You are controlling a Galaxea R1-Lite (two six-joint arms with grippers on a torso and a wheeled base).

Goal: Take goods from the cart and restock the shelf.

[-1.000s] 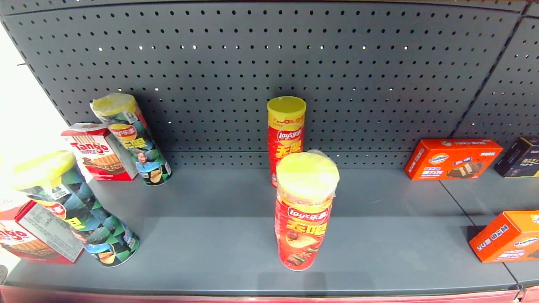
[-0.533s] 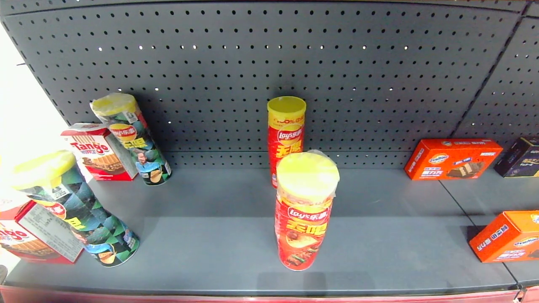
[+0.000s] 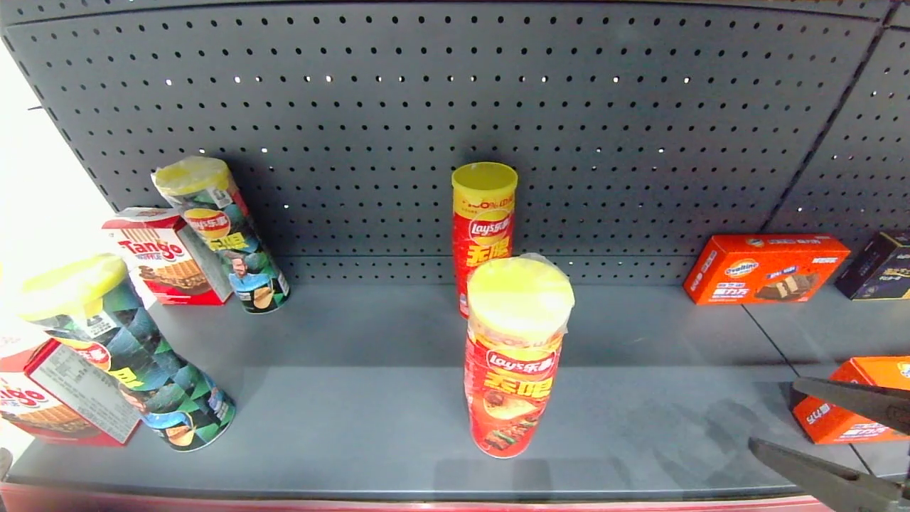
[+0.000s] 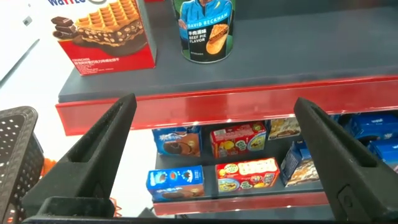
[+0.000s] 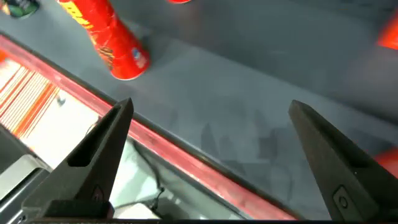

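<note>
Right gripper (image 3: pixel 771 414) at shelf (image 3: pixel 355 398) edge, fingers wide apart, empty.
Front red crisp can (image 3: pixel 515 355) upright at its nine o'clock, well apart; left gripper (image 4: pixel 214 102) likewise spread, empty.

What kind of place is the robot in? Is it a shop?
Most likely a shop aisle. A grey shelf with a pegboard back holds chip cans and orange snack boxes, and a lower shelf is packed with more snack packs.
</note>
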